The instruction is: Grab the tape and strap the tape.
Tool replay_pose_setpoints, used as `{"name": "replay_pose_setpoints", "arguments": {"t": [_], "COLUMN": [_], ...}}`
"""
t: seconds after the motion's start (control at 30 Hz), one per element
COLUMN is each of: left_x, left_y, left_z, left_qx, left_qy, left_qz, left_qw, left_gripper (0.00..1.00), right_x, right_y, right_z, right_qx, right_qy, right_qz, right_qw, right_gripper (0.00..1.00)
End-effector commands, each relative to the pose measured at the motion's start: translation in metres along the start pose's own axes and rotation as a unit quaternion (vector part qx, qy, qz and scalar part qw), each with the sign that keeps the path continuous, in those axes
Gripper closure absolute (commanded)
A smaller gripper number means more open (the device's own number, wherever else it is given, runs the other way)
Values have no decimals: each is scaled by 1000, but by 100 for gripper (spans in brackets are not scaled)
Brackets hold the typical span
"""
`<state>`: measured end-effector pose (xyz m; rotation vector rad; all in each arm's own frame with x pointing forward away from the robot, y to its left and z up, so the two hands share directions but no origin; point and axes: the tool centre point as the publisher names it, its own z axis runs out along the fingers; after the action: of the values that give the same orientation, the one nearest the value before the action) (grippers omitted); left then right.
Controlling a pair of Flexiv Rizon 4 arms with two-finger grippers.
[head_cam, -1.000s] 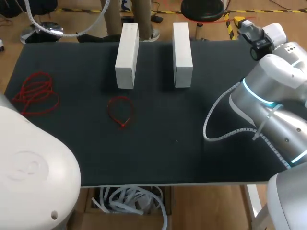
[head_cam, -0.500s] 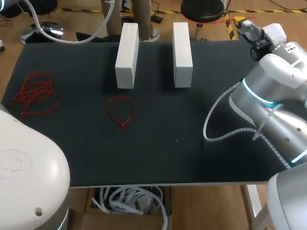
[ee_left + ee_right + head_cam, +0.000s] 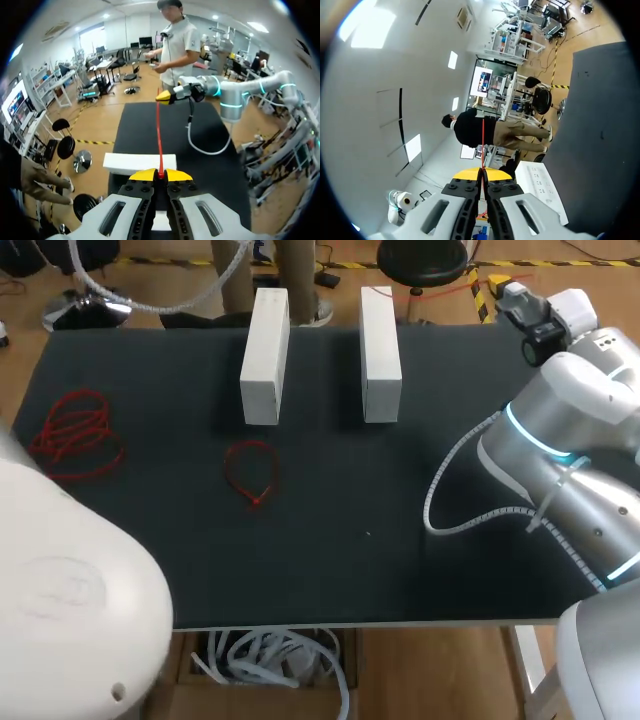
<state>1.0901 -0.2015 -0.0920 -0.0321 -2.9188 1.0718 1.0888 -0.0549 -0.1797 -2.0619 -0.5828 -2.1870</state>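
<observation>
I'm holding a red tape (image 3: 159, 135) hanging slack, my left hand (image 3: 161, 174) and right hand (image 3: 482, 173) each pinching one end.

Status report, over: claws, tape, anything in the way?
Left claw shut on red tape. Right claw shut on its other end. Tape sagging between them. White block below the span.

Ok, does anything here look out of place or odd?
Nothing spilled or damaged. One red looped tie lies alone mid-table, apart from the tangled pile of red ties by the left edge. A thin red strap sags between the left gripper and right gripper, both shut on it.
</observation>
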Motion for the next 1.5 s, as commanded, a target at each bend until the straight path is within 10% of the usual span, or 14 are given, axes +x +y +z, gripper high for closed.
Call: {"name": "replay_pose_setpoints", "arguments": {"t": [0.03,0.57,1.5], "left_x": [-5,-1,-3], "left_y": [-8,-40,-51], "left_z": [1,15,30], "left_qx": [-93,-229,-269], "left_qy": [1,13,2], "left_qz": [-21,19,18], "left_qw": [995,973,963], "left_gripper": [100,100,100], "right_x": [0,0,0], "right_y": [0,0,0], "right_z": [1,1,1], "right_qx": [0,0,0], "right_qy": [-2,-2,-2], "right_qz": [0,0,0], "right_qw": [1000,1000,1000], "right_gripper": [100,100,100]}}
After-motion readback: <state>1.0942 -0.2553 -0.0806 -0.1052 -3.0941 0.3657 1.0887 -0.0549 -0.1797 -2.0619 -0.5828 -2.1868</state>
